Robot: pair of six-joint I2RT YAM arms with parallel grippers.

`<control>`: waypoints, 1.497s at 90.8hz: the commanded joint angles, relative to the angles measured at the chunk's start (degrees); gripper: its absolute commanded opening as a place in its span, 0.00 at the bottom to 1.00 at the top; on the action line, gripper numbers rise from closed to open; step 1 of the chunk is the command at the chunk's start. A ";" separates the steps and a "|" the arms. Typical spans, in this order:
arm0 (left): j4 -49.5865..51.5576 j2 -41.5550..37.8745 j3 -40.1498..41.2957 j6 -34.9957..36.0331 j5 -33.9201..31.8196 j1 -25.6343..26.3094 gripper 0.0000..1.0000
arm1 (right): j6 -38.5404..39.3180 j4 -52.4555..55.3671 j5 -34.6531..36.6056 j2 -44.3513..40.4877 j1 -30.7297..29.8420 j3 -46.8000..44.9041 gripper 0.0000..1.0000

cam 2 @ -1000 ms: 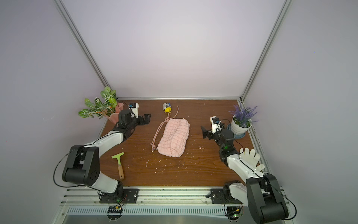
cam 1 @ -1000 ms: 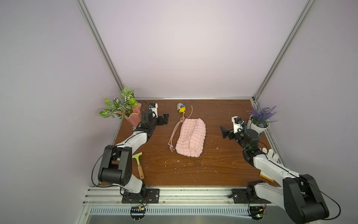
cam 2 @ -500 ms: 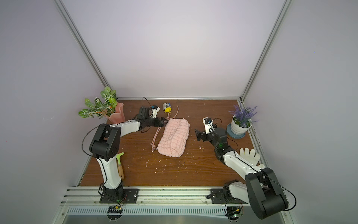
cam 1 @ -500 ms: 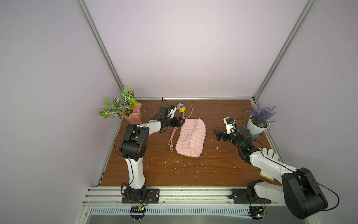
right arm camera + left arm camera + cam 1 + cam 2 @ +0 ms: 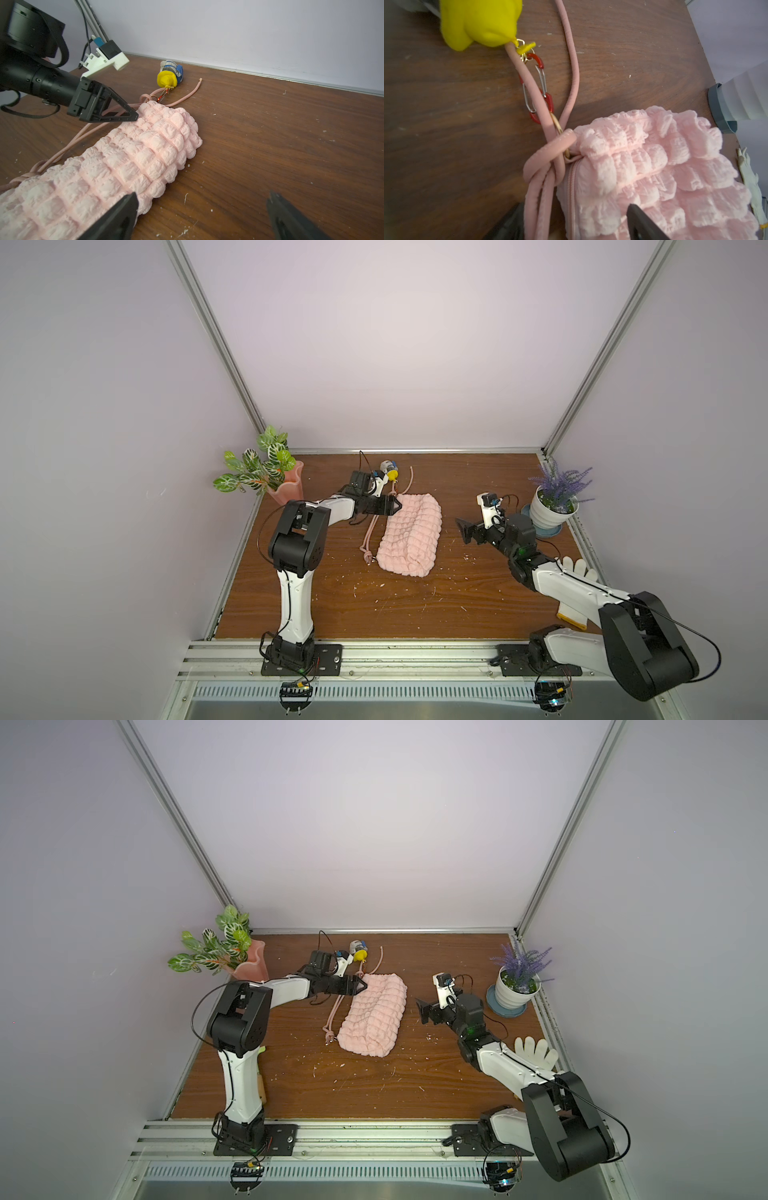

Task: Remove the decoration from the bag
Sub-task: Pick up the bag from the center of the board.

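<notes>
**Left hand** (image 5: 397, 506), fingertips (image 5: 639, 222) showing at the bottom of its wrist view, straddles the bag's (image 5: 411, 535) far corner and strap (image 5: 372, 526), fingers parted; contact unclear. **Right hand** (image 5: 462, 531) gapes empty beside the bag; its arm half hides a white glove (image 5: 575, 566). Yellow-and-blue decoration (image 5: 169, 78) lies on the worktop (image 5: 457, 605) behind the bag, strap crossing its red clasp (image 5: 537, 89).

Bag (image 5: 409, 539) lies mid-table (image 5: 457, 614), long axis 12 to 6. Strap (image 5: 371, 531) runs along its 9 o'clock side, knot twd the near end. Charm (image 5: 390, 471) sits approx 11 o'clock off the bag's far end, by the back wall. Leafy plant (image 5: 259, 470) in the corner at 10, potted plant (image 5: 555, 504) at 2. Glove (image 5: 575, 568) at 4, partly under the R arm. L gripper (image 5: 397, 506) at the bag's far corner; R gripper (image 5: 463, 531) at 3, apart from the bag.
</notes>
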State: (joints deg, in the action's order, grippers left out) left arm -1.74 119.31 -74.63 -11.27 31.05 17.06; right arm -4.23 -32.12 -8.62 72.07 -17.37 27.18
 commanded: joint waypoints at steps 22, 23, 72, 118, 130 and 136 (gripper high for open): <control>2.60 2.64 -2.42 -0.58 1.46 2.62 0.44 | -1.56 -3.33 -0.54 0.57 -0.64 1.34 1.00; 2.61 2.66 -2.48 -0.59 1.47 2.62 0.42 | -1.57 -3.32 -0.53 0.59 -0.65 1.36 1.00; 14.64 -4.37 -8.61 12.17 -6.05 2.63 0.00 | -1.46 -6.12 -0.58 3.31 -0.74 6.31 1.00; 28.54 -15.45 -18.96 48.11 -24.89 2.27 0.00 | -1.51 -12.18 -15.90 9.77 -0.21 14.74 1.00; 28.23 -16.48 -20.86 54.11 -32.09 2.08 0.00 | -0.50 -12.32 -16.22 10.27 -0.30 15.11 0.99; 28.01 -16.98 -20.55 55.28 -33.42 2.89 0.00 | 0.14 -12.21 -15.64 10.15 -0.30 15.23 1.00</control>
State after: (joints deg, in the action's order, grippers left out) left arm 25.58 104.09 -93.62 36.60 4.25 19.20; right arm -4.95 -41.58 -22.50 82.37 -17.63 40.42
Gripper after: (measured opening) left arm 0.078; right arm 0.995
